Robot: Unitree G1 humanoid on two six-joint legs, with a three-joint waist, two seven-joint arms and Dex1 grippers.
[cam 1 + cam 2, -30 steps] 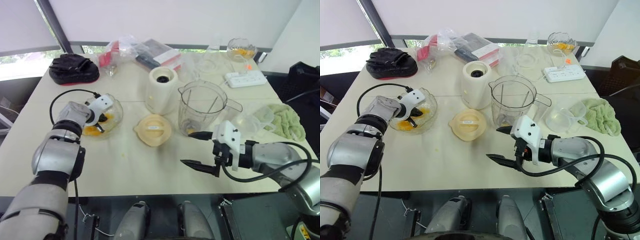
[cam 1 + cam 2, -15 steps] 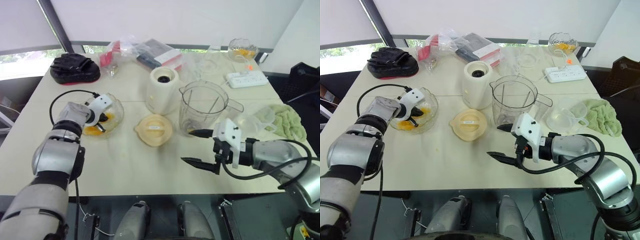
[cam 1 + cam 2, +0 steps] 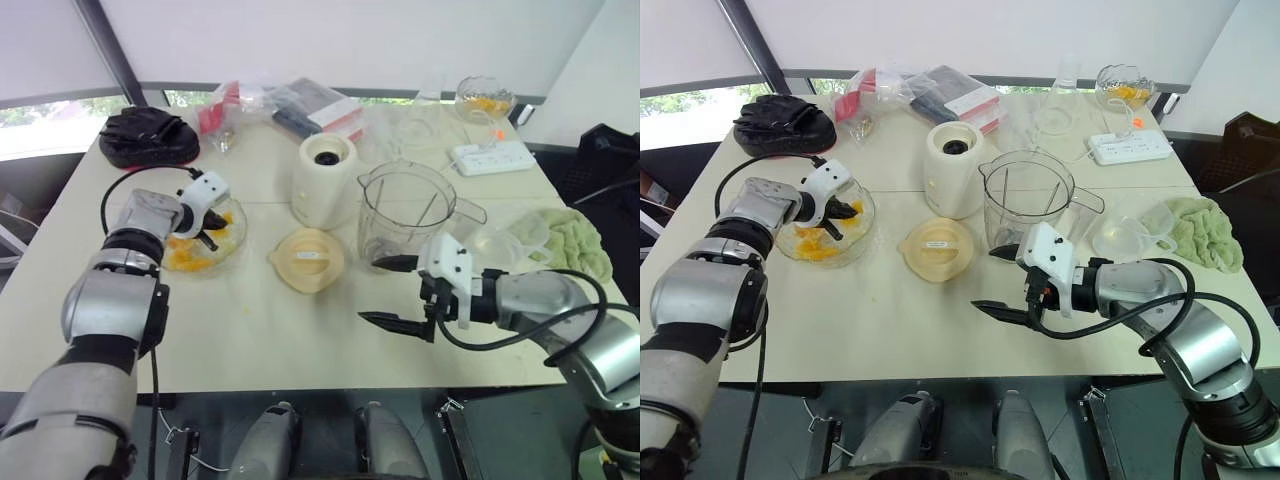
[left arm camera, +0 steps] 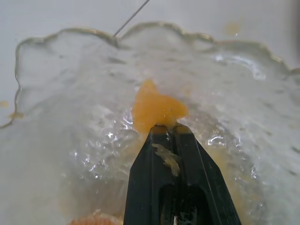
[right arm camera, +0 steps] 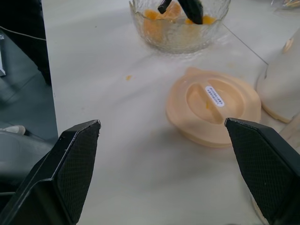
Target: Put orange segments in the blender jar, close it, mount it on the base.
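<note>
The left pincer (image 4: 165, 127) is down in the bowl (image 4: 56, 84), pinched tight on a segment (image 4: 157, 108). The right pincer (image 3: 370, 290) hangs wide over the surface (image 3: 280, 330), just in front of the jar (image 3: 405, 210), near the lid (image 3: 306, 258).

A crumpled green towel (image 3: 572, 240) is lying at the right edge of the table (image 3: 260, 330), a white power strip (image 3: 490, 156) sitting beyond it, a black pouch (image 3: 148, 138) resting far left.
</note>
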